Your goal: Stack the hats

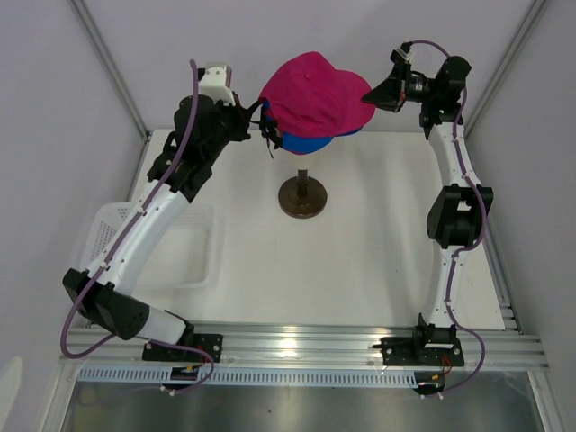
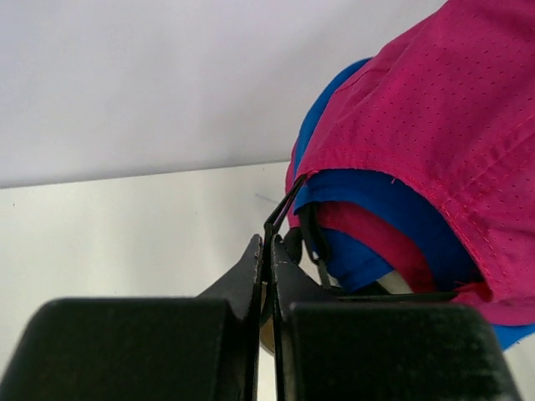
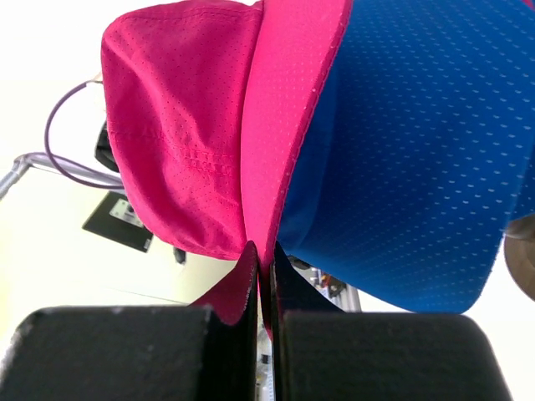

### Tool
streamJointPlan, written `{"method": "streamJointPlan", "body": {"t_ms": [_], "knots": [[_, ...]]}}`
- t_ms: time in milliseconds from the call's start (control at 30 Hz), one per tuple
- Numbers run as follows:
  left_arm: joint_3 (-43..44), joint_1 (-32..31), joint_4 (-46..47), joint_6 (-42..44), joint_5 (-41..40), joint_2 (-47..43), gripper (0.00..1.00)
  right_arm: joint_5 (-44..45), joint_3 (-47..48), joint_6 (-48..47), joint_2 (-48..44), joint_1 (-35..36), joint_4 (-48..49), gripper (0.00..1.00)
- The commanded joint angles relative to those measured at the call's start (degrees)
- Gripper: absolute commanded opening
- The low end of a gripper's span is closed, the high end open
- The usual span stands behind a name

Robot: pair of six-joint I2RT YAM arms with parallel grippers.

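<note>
White plastic, at far left: a basket [image 1: 214, 256] on the table, beside the left arm and clear of the work.

We find the left gripper [image 1: 262, 122] raised at the rear of the pink cap [image 1: 313, 92]. Its fingers are pinched together on the thin dark rear strap [image 2: 281, 209], with no gap showing between them.

The pink cap sits at centre, high above the table, over a blue cap [image 1: 315, 144]. The left wrist view shows further pink and blue layers beneath. All of them are carried on a dark round stand [image 1: 302, 200].

The right gripper [image 1: 370, 95] is at the far end, fingers closed flat on the edge of the pink brim [image 3: 288, 125].

The governing relation is that the cap's long axis runs strap to brim, left to right across the table, with one gripper at each end. Neither arm is nearer than the other. The crown lies between the two sets of fingers and directly over the stack. We judge that seating it calls for an even, level descent, since an uneven pull could drag the lower caps askew.

The table [image 1: 387, 180] is white, smooth and matt. Plain pale walls [image 1: 108, 54] stand close on three sides, leaving little room behind either wrist.
</note>
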Motion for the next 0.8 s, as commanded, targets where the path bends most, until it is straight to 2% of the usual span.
{"method": "streamJointPlan", "body": {"t_ms": [0, 133, 367, 500, 600, 667, 733, 767], "knots": [[-1.78, 3.78, -3.30, -0.87, -4.76, 0.33, 0.01, 4.35, 0.88, -6.16, 2.59, -2.28, -7.17, 0.00], [-4.85, 4.05, -3.48, -1.32, -3.97, 0.25, 0.01, 5.40, 0.27, -15.04, 2.59, -2.28, -17.39, 0.00], [-8.19, 4.14, -3.66, -1.23, -3.27, -0.81, 0.01, 6.72, -1.58, -20.23, 3.21, -2.37, -22.06, 0.00], [-10.57, 4.14, -3.75, -1.50, -3.00, -1.42, 0.01, 7.51, -1.49, -25.85, 3.12, -2.63, -31.61, 0.00], [-12.50, 4.14, -3.22, -1.32, -1.86, -2.39, 0.01, 7.08, -1.76, -29.03, 2.24, -2.63, -34.54, 0.00], [-13.65, 4.14, -2.17, -0.80, 0.15, -3.53, 0.01, 6.20, -2.28, -28.51, 0.93, -2.63, -33.85, 0.00], [-13.30, 4.14, -2.16, 1.22, 2.35, -4.06, 0.01, 4.45, -3.77, -24.75, -0.04, -2.46, -27.37, 0.00], [-12.86, 4.14, -3.21, 2.71, 3.84, -4.24, 0.01, 4.09, -4.56, -18.81, -1.18, -2.28, -19.16, 0.00]]}}
